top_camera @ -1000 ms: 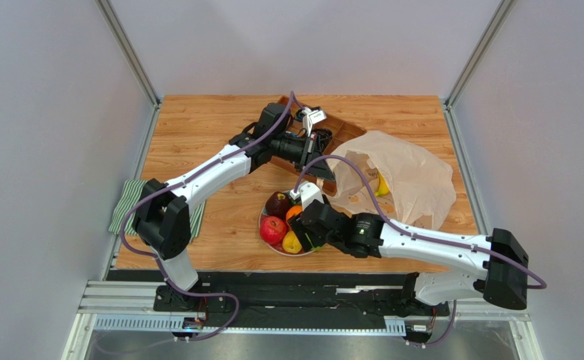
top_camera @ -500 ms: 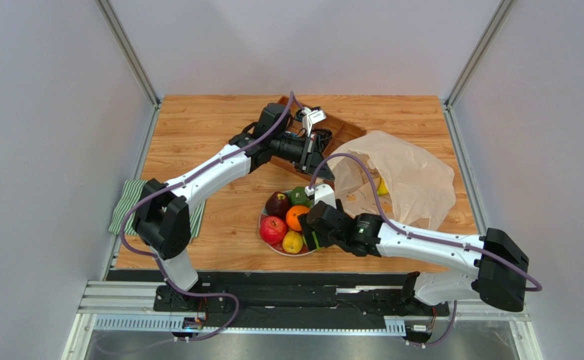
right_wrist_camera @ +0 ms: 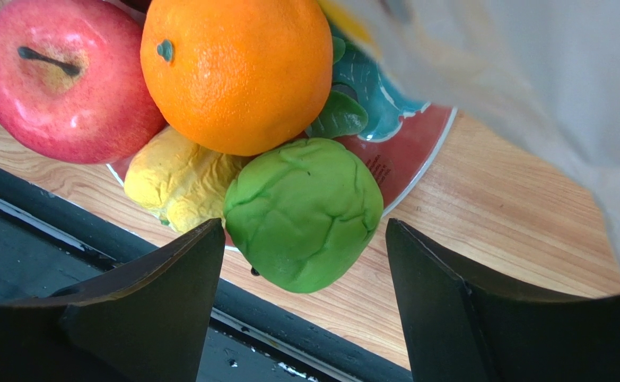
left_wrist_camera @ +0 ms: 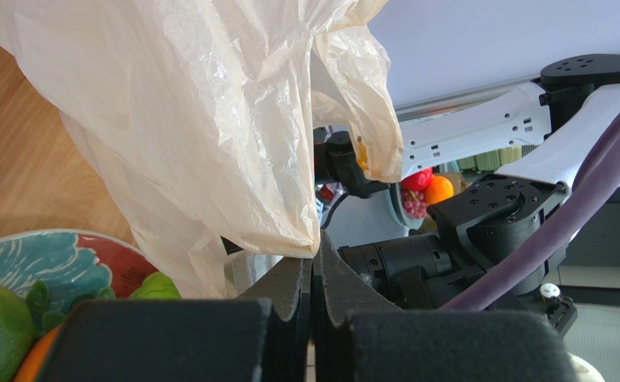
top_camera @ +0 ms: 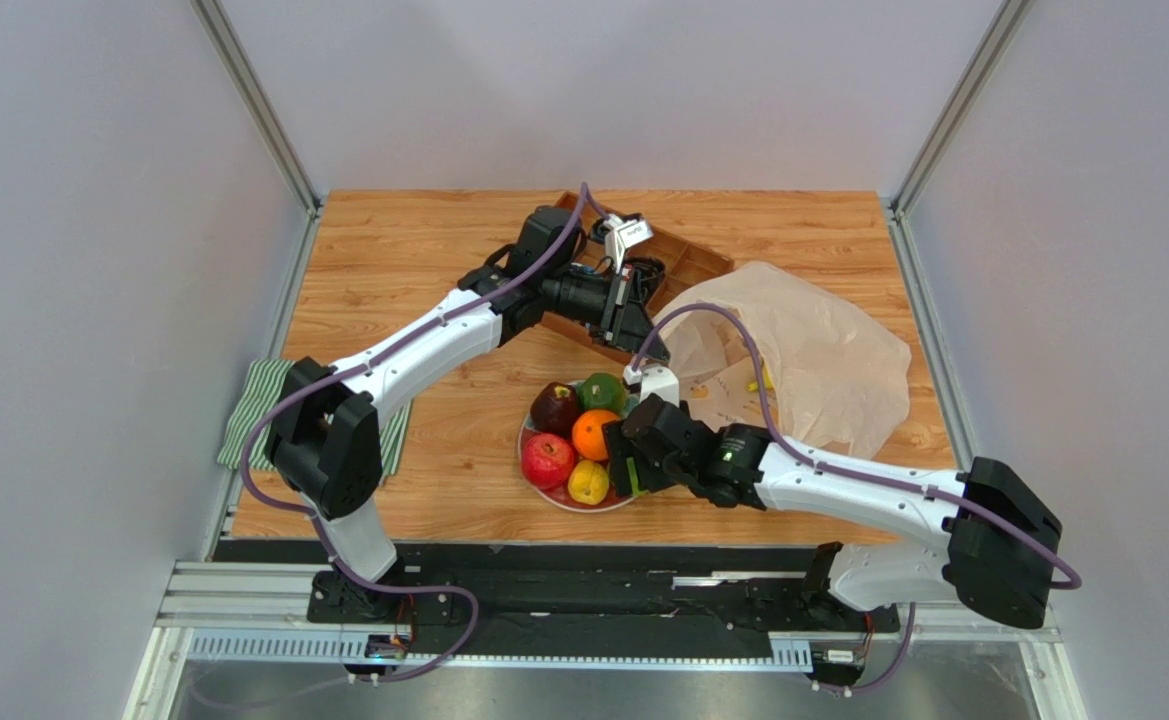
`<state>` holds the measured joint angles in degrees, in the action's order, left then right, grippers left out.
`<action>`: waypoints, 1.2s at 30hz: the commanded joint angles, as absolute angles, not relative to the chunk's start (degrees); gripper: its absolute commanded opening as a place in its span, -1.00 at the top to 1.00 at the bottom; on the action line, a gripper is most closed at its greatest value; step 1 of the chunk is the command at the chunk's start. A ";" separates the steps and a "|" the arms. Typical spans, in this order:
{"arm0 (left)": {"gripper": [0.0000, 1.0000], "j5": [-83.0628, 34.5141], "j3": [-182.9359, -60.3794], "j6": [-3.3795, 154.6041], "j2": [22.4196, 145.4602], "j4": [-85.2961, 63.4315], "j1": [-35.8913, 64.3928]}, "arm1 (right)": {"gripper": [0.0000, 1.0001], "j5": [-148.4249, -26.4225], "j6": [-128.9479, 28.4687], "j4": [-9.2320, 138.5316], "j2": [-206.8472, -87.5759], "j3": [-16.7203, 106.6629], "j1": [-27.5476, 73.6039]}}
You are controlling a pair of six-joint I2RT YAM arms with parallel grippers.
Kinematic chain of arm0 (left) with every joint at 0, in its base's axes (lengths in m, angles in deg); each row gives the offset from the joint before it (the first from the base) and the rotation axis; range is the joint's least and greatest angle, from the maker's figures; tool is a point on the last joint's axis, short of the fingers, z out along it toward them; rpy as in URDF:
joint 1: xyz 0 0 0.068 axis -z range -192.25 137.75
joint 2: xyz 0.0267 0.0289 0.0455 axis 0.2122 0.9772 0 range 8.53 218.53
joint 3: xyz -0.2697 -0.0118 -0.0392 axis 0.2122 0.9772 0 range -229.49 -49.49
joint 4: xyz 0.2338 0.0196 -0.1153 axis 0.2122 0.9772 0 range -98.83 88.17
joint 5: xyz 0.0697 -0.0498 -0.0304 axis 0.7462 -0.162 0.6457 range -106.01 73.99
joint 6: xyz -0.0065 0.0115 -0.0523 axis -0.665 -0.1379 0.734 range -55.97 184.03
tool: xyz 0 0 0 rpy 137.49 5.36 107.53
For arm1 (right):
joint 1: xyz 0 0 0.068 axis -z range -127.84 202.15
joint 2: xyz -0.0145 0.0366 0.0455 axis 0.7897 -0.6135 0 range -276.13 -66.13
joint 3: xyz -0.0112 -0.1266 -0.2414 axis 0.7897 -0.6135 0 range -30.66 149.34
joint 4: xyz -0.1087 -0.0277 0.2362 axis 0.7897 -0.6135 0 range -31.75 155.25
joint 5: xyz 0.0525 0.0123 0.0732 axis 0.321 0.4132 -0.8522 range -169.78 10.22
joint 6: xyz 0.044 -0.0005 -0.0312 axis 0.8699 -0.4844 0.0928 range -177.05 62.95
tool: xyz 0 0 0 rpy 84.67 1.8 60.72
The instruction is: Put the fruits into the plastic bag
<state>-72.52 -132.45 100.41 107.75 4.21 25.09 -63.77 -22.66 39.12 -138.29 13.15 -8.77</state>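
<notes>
The red-rimmed plate (top_camera: 533, 483) holds a dark red apple (top_camera: 556, 407), a green fruit (top_camera: 601, 392), an orange (top_camera: 593, 435), a red apple (top_camera: 547, 458) and a small yellow fruit (top_camera: 587, 482). My right gripper (top_camera: 620, 473) is open at the plate's near right edge. In the right wrist view a second green fruit (right_wrist_camera: 305, 211) lies between its fingers (right_wrist_camera: 301, 239), untouched, beside the orange (right_wrist_camera: 237, 72). My left gripper (top_camera: 644, 333) is shut on the plastic bag's (top_camera: 816, 353) mouth edge and holds it up (left_wrist_camera: 313, 259). The banana is partly hidden.
A brown wooden tray (top_camera: 683, 267) lies behind the left gripper at the back. A green striped cloth (top_camera: 252, 408) lies at the table's left edge. The black rail (right_wrist_camera: 90, 270) runs just below the plate at the table's near edge.
My right gripper has come down and slightly to the right at the plate's edge, uncovering the orange and a green fruit. The yellow shape seen in the bag's mouth still shows in part. The left arm held still.
</notes>
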 commanded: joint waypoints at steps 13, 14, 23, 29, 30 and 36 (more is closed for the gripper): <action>1.00 -73.32 -134.65 98.93 107.23 3.92 25.02 | -0.33 -65.37 -20.32 43.62 -139.61 12.75 -7.35; 1.00 -73.32 -134.65 98.93 107.23 3.92 24.93 | -0.24 -65.28 -20.49 43.62 -139.61 12.76 -7.43; 1.00 -73.41 -134.65 99.01 107.32 3.92 25.02 | 0.22 -63.96 -20.23 41.96 -137.24 12.32 -7.17; 1.00 -73.32 -134.65 98.93 107.50 3.92 25.02 | 0.57 -64.84 -23.12 36.53 -134.00 15.99 -7.52; 1.00 -73.32 -134.65 99.01 107.50 4.00 25.02 | 0.59 -65.36 -25.04 35.81 -133.20 16.62 -7.78; 1.00 -73.14 -135.18 98.05 107.76 5.14 25.02 | 0.60 -68.88 -29.19 33.52 -123.37 20.13 -9.46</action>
<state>-72.83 -133.34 99.87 107.75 4.03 24.98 -67.20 -25.37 33.59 -130.55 14.35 -8.86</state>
